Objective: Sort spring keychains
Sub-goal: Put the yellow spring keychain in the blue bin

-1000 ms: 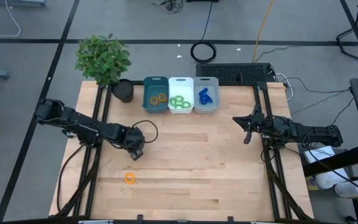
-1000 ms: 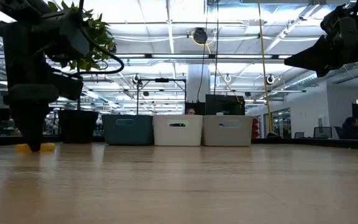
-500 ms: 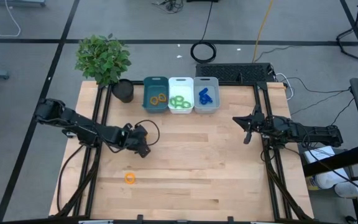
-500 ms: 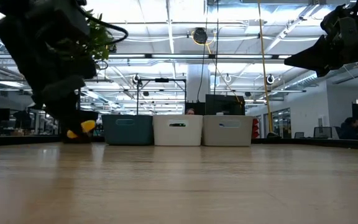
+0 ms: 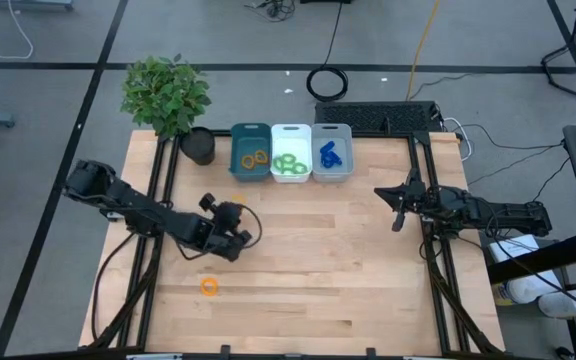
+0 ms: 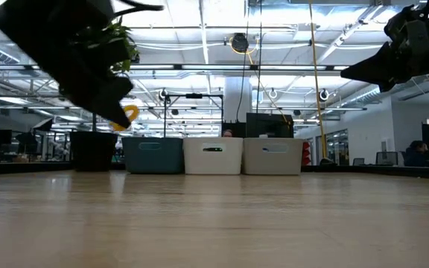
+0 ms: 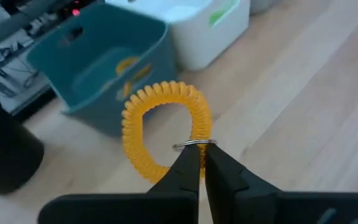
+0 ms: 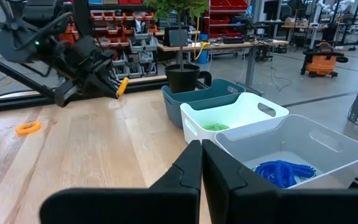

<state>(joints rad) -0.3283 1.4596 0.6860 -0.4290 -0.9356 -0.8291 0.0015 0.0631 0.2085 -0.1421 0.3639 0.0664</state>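
Orange spring keychain [image 7: 166, 127]: my left gripper [image 7: 201, 160] has its fingers clamped on the metal ring, holding it in the air above the table [image 5: 368, 290], near the teal bin [image 5: 250, 153]. A second orange keychain [image 5: 209, 286] lies on the wood nearer the front edge. Beside the teal bin I see the white bin [image 5: 290, 152] with green coils, then the grey bin [image 5: 331, 152] with blue ones. My right gripper [image 5: 398, 207] waits closed and empty, well to the right.

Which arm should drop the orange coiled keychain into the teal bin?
Left. The left gripper is shut on the orange coiled keychain, close to the teal bin; the right gripper waits, shut, farther away.
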